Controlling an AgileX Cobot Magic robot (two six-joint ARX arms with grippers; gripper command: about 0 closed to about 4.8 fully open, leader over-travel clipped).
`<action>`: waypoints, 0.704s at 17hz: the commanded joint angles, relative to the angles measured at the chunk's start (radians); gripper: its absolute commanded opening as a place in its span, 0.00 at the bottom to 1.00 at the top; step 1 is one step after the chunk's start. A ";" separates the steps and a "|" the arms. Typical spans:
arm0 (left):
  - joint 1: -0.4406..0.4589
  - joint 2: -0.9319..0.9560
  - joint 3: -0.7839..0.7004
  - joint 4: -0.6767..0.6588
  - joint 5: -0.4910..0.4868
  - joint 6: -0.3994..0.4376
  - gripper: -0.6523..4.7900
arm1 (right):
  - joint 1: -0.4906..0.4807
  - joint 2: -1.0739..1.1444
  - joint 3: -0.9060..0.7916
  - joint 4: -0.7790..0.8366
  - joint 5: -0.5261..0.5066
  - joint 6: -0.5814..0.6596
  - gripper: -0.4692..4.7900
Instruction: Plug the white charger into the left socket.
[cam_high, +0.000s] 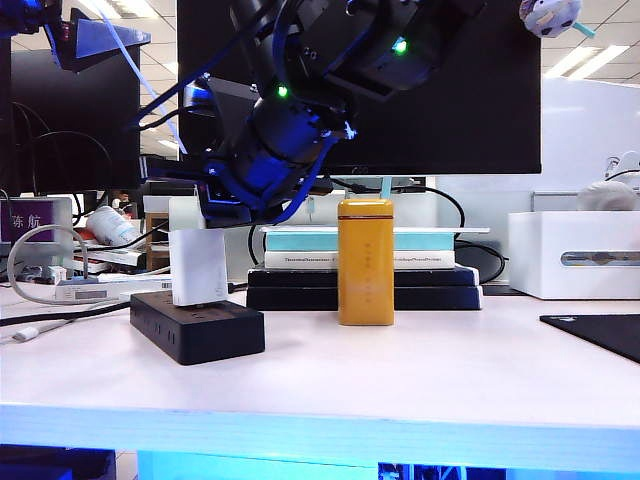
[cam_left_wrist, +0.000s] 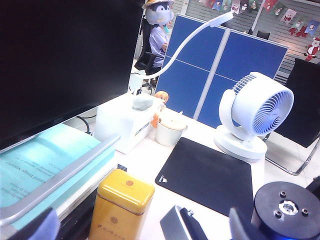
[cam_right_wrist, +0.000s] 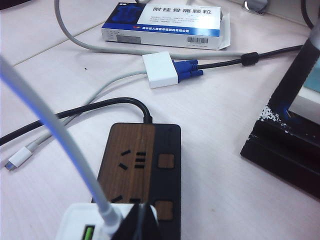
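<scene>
The black power strip is lying nearest the front edge of the white surface, on the left of the exterior view. The white charger is standing upright on top of it, its lower edge meeting the strip's top. In the right wrist view the charger is sitting over the near end of the strip, whose top face is wood-patterned, and a thin white cable is running up from the charger. The left socket is showing its plug holes uncovered just beyond the charger.

The right end effector is reaching across to the left side of the exterior view, its fingers closed and touching the charger from above. The left end effector is hanging high above the surface, jaws standing wide apart and holding nothing.

Just beyond the strip, a yellow tin is standing upright near the middle of the surface. Behind it a stack of books is resting under a dark monitor. Farther to the right a white box is sitting. In the left wrist view a black mouse pad is lying beyond the tin, and a white desk fan is standing at the pad's far edge.
</scene>
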 joint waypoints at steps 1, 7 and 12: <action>0.000 -0.005 0.005 0.010 0.005 0.000 1.00 | 0.013 0.039 -0.029 -0.229 -0.047 0.012 0.08; 0.000 -0.005 0.005 0.010 0.005 0.000 1.00 | 0.063 0.042 -0.029 -0.272 -0.071 0.016 0.08; 0.000 -0.005 0.005 0.010 0.007 0.000 1.00 | -0.003 0.049 -0.029 -0.296 -0.068 0.043 0.08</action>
